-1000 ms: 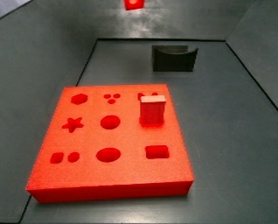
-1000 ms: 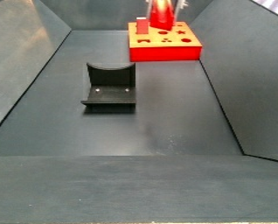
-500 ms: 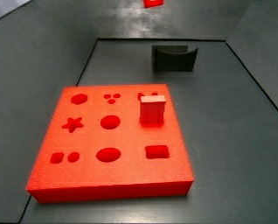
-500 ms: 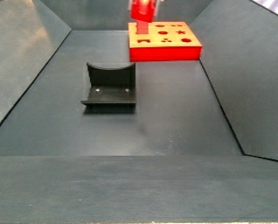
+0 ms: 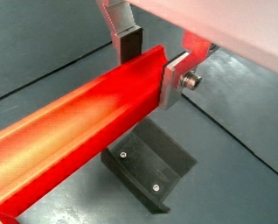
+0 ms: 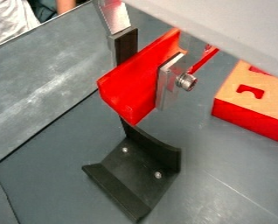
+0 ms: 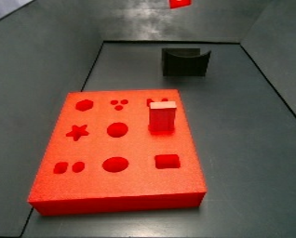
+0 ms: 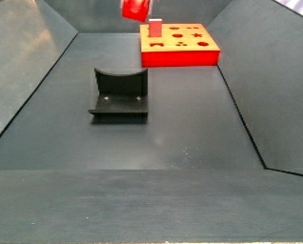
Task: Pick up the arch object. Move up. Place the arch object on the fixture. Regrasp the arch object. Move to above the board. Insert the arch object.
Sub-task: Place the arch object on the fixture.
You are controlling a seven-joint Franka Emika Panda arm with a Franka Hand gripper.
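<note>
Gripper [image 5: 151, 59] clamps the arch [image 5: 77, 131], lifted; the fixture [image 5: 149, 171] lies below it. Placing, regrasp and insertion into the board [image 6: 256, 103] remain.

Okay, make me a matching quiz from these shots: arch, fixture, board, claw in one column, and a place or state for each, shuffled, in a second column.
Column 1:
1. arch
2. fixture
3. board
4. claw

Column 2:
A. lies flat on the floor, a short red block standing in it
B. shut, raised above the floor
C. black, empty, on the floor
D. held in the air between the fingers

Pairs: 1-D, 2-C, 3-A, 4-B
</note>
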